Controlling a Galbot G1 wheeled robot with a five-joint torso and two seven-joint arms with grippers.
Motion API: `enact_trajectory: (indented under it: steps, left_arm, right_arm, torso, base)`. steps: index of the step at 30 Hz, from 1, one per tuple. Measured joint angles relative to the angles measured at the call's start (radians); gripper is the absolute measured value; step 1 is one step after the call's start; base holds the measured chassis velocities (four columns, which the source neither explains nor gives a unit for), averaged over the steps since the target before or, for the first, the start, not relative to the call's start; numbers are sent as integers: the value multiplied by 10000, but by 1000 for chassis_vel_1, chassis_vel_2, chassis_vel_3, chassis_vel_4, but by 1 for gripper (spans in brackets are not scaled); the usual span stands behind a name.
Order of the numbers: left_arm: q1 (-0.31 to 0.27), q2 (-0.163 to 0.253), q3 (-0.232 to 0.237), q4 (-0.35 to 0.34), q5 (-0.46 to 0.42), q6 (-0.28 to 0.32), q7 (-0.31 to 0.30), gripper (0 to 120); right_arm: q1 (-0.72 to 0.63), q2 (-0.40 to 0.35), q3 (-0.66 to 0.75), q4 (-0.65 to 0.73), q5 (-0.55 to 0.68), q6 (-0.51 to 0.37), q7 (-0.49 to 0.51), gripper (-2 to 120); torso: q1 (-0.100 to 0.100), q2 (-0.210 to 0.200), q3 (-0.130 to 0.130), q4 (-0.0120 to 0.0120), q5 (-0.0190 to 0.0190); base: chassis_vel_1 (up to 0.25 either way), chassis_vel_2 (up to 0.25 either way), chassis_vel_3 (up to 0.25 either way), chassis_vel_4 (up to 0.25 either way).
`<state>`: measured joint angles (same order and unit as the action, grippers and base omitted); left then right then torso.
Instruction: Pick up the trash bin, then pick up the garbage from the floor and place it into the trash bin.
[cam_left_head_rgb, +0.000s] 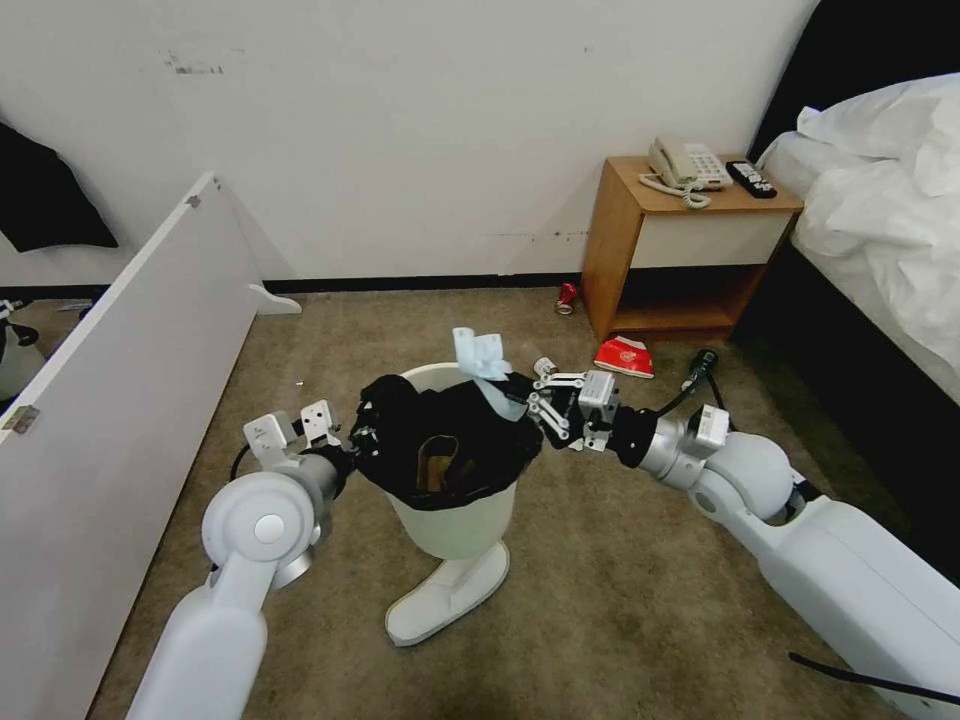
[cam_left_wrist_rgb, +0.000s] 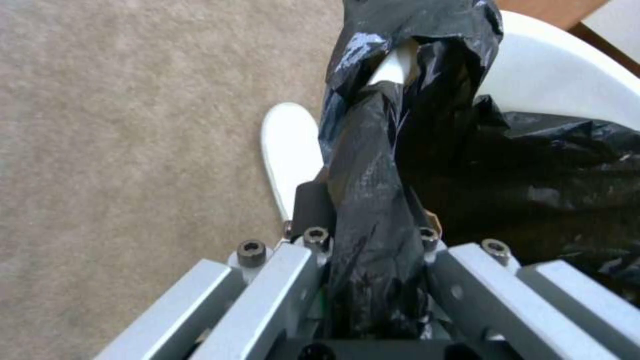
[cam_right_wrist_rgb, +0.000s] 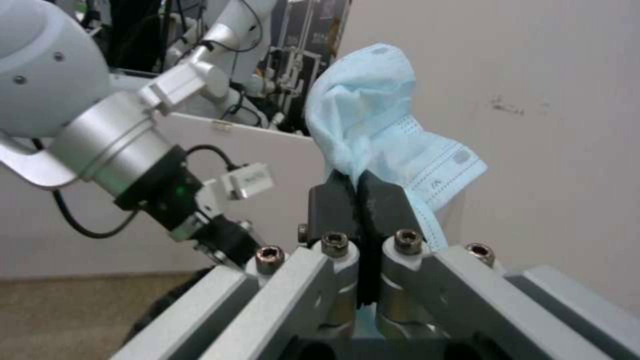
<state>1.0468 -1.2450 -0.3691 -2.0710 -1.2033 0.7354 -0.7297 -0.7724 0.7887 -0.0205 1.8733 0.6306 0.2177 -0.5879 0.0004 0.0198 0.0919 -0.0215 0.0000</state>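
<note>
Covering the room, a beige carpet (cam_left_head_rgb: 620, 600) runs to a white wall (cam_left_head_rgb: 420, 130), with a bed (cam_left_head_rgb: 880, 200) and wooden nightstand (cam_left_head_rgb: 690, 240) at right. The trash bin (cam_left_head_rgb: 455, 520) hangs above a white slipper (cam_left_head_rgb: 445, 600), left gripper (cam_left_head_rgb: 358, 440) jaws clamped on its black liner (cam_left_wrist_rgb: 373, 200). Right gripper (cam_left_head_rgb: 530, 400) jaws pinch a pale blue wad (cam_left_head_rgb: 482, 360) tight over the rim.

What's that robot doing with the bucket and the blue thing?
It is tidying up. Its left gripper is shut on the black bag lining the trash bin, holding the bin up above the carpet. Its right gripper pinches a pale blue face mask right at the bin's rim. A white slipper, a red packet and a red can lie on the floor.
</note>
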Motion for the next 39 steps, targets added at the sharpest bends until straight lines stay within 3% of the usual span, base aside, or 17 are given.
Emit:
enact_trajectory:
  steps: [9, 22, 27, 32, 35, 39]
  left_arm:
    - [-245, -95, 504, 174, 46, 0, 101, 5]
    - [-369, -117, 756, 284, 146, 0, 114, 5]
    - [-366, -104, 741, 284, 149, 0, 125, 5]
    - [-364, -101, 741, 284, 167, 0, 136, 5]
    - [-365, -100, 740, 284, 170, 0, 137, 5]
    - [-357, -109, 733, 283, 195, 0, 143, 5]
  right_arm:
    - [-190, -95, 45, 26, -28, 7, -74, 0]
    - [-204, -99, 91, 48, -27, 6, -10, 0]
    - [-182, -61, 86, 75, -28, -3, 214, 11]
    - [-146, -59, 91, 104, -27, -9, 314, 36]
    - [-153, -68, 112, 116, -28, -10, 318, 41]
    - [-194, -85, 161, 147, -35, -10, 327, 58]
  torso:
    - [0, 0, -1, -1, 0]
    - [0, 0, -1, 0, 0]
    - [0, 0, -1, 0, 0]
    - [0, 0, -1, 0, 0]
    - [0, 0, -1, 0, 0]
    - [0, 0, -1, 0, 0]
  base:
    - [0, 0, 0, 0]
    - [0, 0, 0, 0]
    - [0, 0, 0, 0]
    - [0, 0, 0, 0]
    - [0, 0, 0, 0]
    - [0, 0, 0, 0]
